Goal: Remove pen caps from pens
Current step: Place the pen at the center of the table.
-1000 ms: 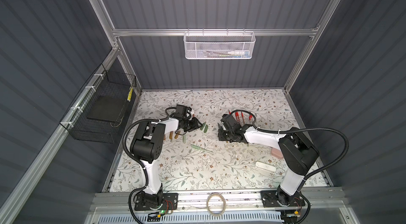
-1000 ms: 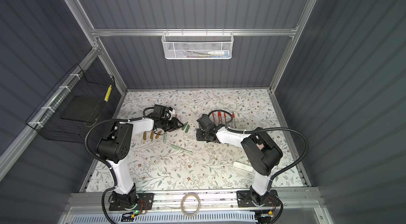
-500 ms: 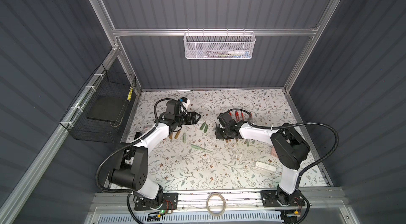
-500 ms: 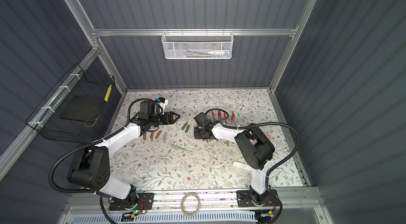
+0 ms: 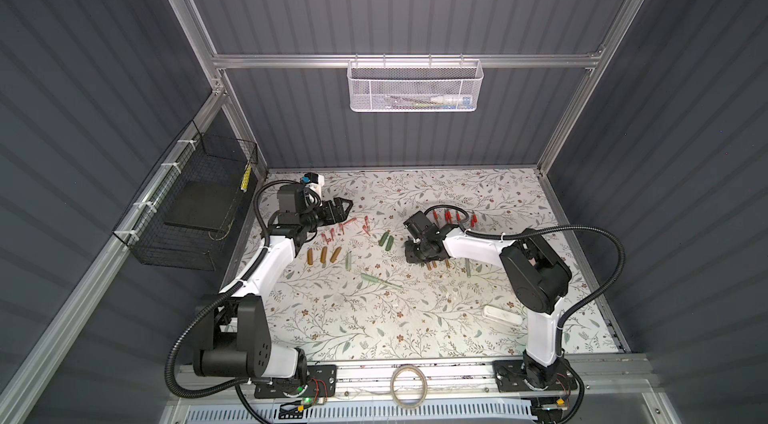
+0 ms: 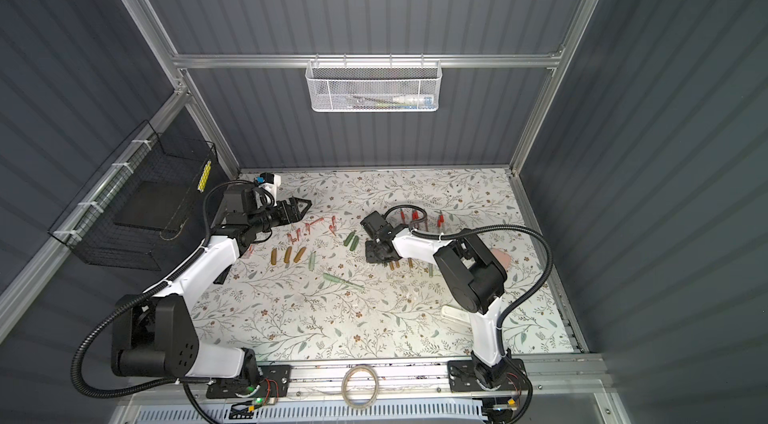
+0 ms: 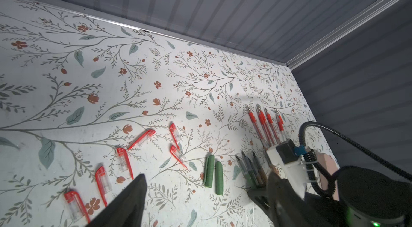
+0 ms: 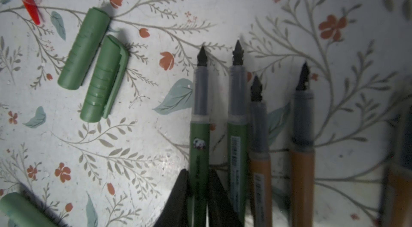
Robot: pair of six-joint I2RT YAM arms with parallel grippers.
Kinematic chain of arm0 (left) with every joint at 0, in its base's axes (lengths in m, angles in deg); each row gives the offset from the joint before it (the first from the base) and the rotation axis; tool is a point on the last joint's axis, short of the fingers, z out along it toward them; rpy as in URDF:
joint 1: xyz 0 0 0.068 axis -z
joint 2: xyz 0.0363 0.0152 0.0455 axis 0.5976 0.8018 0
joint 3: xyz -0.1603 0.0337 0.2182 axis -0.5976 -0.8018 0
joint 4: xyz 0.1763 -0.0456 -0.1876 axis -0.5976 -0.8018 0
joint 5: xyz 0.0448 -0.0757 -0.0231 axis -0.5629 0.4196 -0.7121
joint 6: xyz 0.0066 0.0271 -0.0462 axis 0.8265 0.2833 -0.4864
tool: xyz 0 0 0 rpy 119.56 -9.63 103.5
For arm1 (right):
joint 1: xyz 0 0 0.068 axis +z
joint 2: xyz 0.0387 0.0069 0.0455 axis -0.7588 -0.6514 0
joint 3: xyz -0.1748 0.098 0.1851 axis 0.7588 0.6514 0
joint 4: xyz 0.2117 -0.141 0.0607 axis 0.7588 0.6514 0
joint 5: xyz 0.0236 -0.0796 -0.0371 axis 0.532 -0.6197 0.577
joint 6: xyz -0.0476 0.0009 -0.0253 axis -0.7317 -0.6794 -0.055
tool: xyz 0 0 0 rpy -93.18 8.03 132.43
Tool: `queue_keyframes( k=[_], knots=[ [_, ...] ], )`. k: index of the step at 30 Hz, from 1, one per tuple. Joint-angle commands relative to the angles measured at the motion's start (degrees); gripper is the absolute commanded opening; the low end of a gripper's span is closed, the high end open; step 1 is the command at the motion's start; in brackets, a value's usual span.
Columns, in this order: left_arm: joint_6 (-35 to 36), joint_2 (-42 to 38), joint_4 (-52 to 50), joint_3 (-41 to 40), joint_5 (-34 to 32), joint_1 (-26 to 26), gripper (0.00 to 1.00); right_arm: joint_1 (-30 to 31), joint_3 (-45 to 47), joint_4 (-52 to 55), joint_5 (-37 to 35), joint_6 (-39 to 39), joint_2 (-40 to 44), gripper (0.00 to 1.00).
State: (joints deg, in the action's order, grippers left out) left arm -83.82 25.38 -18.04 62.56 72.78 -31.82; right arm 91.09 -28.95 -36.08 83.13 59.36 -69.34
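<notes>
Left arm: stretched toward the back-left corner, forearm raised over the counter [image 5: 415, 330]. The left pincer [image 5: 345, 209] is spread wide with nothing between its fingers and hangs well above the clear caps [image 7: 142, 138].

Right arm: elbow high, wrist pitched steeply down. The right pincer [image 8: 197, 175] straddles the olive-green pen [image 8: 199, 139], which lies flat on the counter. Its pads sit close on both sides, but the contact is too dark to read, so I cannot tell whether they pinch or stand slack.

Caps, counted:
- clear caps with red clips: six, scattered
- olive-green caps [image 8: 83, 50]: two, side by side
- mustard caps [image 5: 323, 255]: three
- pale-green cap [image 5: 348, 260]: one

Pens in the right wrist view, nibs bare and parallel: two olive-green, three mustard pens [image 8: 302, 170]. One pale-green pen [image 5: 380, 281] lies alone mid-counter.
</notes>
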Motion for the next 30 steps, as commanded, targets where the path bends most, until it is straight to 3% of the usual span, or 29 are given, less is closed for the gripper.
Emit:
queue_keyframes(
  k=[1,7,13,18,22,30],
  knots=[
    [1.36,-1.13,-0.58,0.51,2.28,-1.46,0.92,0.53,-1.46,2.81,-1.42,-0.98,-1.56,0.22],
    [0.71,-1.85,0.29,-0.07,2.71,-4.39,0.94,0.76,-1.95,3.14,-1.49,-1.35,-1.76,0.23],
    [0.8,-2.15,1.18,-0.63,3.24,-5.44,0.95,1.62,-1.07,3.14,-1.52,-2.35,3.59,0.24],
    [0.79,-2.61,1.54,-1.11,3.08,-7.02,0.96,4.46,1.14,0.81,-0.71,-5.07,9.59,0.32],
    [-0.06,-2.63,1.46,-1.03,3.52,-8.6,0.97,5.73,-0.5,2.48,5.34,-6.74,7.76,0.36],
    [-0.87,-2.9,2.07,-1.64,3.98,-10.83,0.98,10.96,-6.91,9.04,6.04,-14.49,2.27,0.39]
  ],
)
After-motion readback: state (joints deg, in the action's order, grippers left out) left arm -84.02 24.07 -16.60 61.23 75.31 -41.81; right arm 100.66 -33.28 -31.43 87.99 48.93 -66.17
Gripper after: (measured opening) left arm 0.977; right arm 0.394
